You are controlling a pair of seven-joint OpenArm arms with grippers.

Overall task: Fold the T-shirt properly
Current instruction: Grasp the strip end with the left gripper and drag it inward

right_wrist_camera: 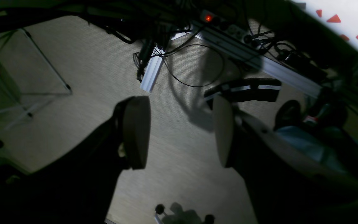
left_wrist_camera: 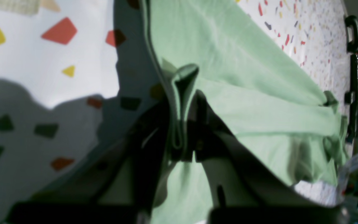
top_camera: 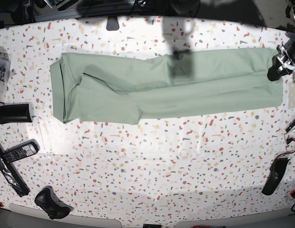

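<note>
Pale sage-green soft fabric T-shirt (top_camera: 166, 85) stretched long across speckled white surface (top_camera: 152, 161); left end effector (left_wrist_camera: 183, 137) clamped on its hem edge; right end effector (right_wrist_camera: 179, 133) gaping wide, empty, off over the floor.

Left gripper (left_wrist_camera: 183, 146): fingertips dark, blurred, partly buried in shirt (left_wrist_camera: 244, 102) fold; pinched hem visible, contact pads not. In base view gripper (top_camera: 276, 71) at right frame edge, mostly cut off, jaws too small to tell.
Right gripper (right_wrist_camera: 179, 130): arm body cut by lower frame edge; partly in base view, at top-left frame edge.
Shirt buttons, label: not discernible in any view.
Shirt underside layers hidden by fold.
Remote (top_camera: 19, 151), controller (top_camera: 52, 202) at left edge: details too small.
</note>
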